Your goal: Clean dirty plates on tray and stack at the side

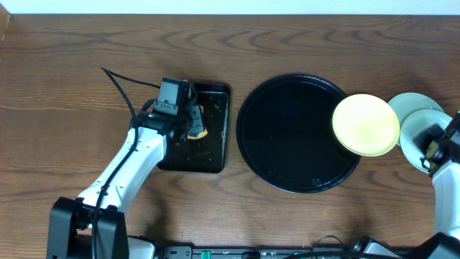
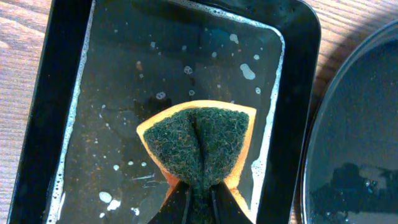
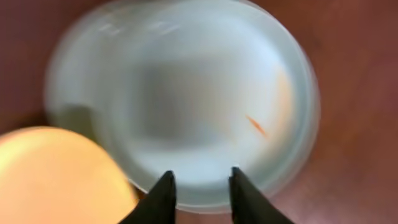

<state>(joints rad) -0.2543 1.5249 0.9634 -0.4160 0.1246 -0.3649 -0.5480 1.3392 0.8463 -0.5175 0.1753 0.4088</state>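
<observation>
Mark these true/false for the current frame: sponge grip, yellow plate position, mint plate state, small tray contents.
1. The left gripper is shut on the sponge over the rectangular tray. True.
2. The yellow plate sits in the middle of the round tray. False: it lies at the tray's right edge, overhanging the rim.
3. The mint plate below the right gripper shows an orange streak. True.
4. The rectangular tray is dry. False: it holds bubbly water.
</observation>
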